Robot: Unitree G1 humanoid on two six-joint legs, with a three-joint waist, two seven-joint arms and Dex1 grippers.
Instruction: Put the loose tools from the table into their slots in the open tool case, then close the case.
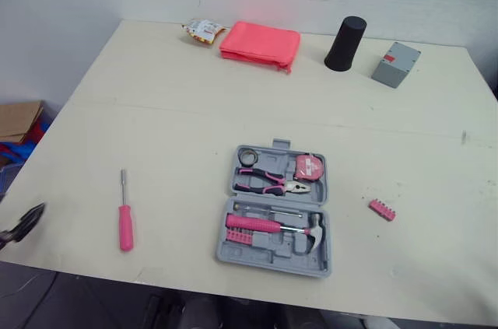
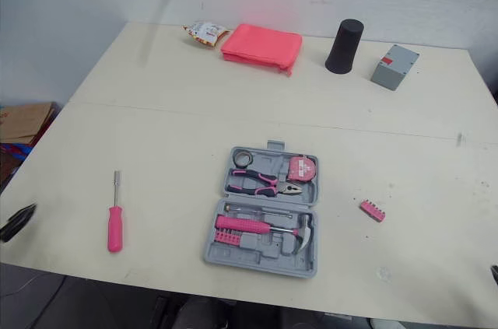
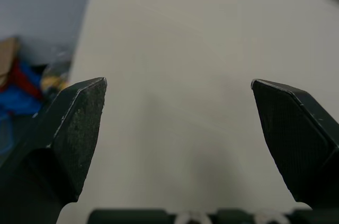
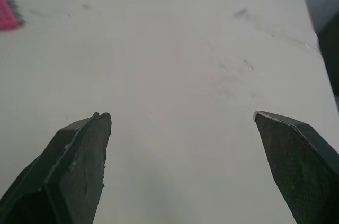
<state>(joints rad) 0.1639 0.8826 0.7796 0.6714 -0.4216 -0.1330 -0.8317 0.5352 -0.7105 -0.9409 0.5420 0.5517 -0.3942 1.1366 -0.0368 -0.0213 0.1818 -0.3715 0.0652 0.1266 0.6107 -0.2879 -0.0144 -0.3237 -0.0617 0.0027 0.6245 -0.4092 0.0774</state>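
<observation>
**Fingers spread wide, two light tools loose on the desk (image 1: 194,127)**

Both the left gripper (image 3: 177,81) and the right gripper (image 4: 180,114) have their fingers wide apart, holding nothing. At lower centre the tool case (image 1: 264,256) lies open. The pink screwdriver (image 1: 124,218) lies lower left and the bit strip (image 1: 382,210) lower right, each apart from it. Both look light and stiff. The screwdriver may roll, so pinch mid-handle; take the strip across its narrow sides.

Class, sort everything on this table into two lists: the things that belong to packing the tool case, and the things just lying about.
Belong to the job: open tool case, pink screwdriver, pink bit holder.
Just lying about: pink pouch, black cylinder, grey box, crumpled packet.
</observation>
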